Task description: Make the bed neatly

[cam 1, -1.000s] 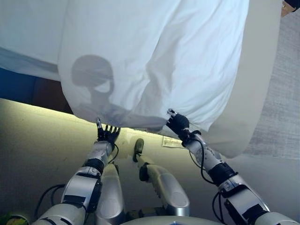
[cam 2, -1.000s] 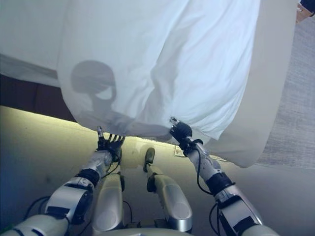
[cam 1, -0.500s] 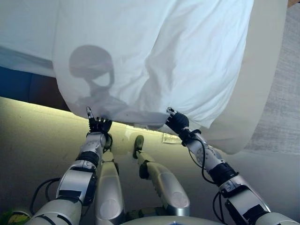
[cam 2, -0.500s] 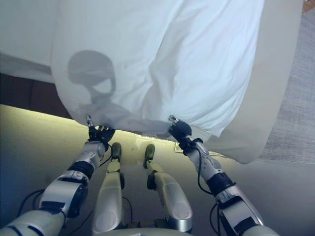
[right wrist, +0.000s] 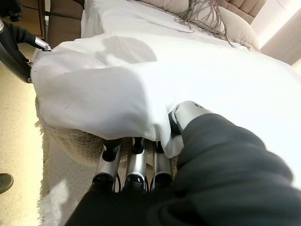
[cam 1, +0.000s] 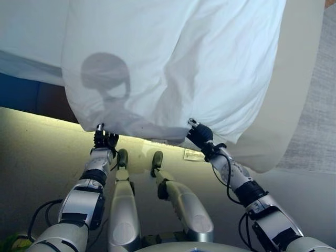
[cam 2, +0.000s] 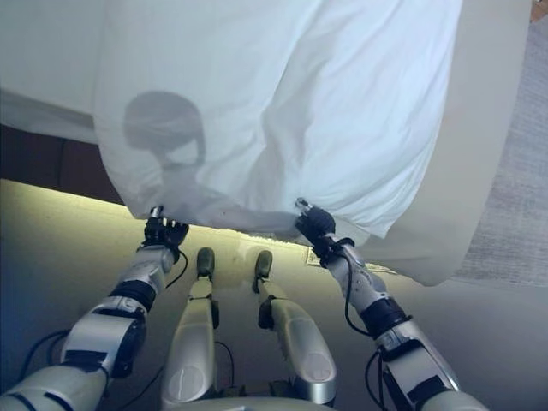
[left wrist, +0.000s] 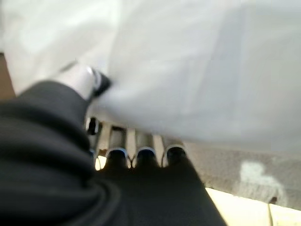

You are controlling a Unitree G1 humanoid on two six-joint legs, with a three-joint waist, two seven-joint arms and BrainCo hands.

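The white cotton duvet (cam 1: 173,63) hangs over the bed's near edge, its hem pinched in both hands: right hand (cam 1: 199,135) curled on the middle, left hand (cam 1: 103,139) clamped at the left corner, having shifted left since earlier.

White duvet (cam 1: 173,63) is running off the top edge in both eye views, covering most of the bed. Left hand (cam 1: 103,139): fingertips are disappearing under the hem; its wrist view is blurring the cloth. Right hand (right wrist: 136,165): finger ends are vanishing beneath the fold.
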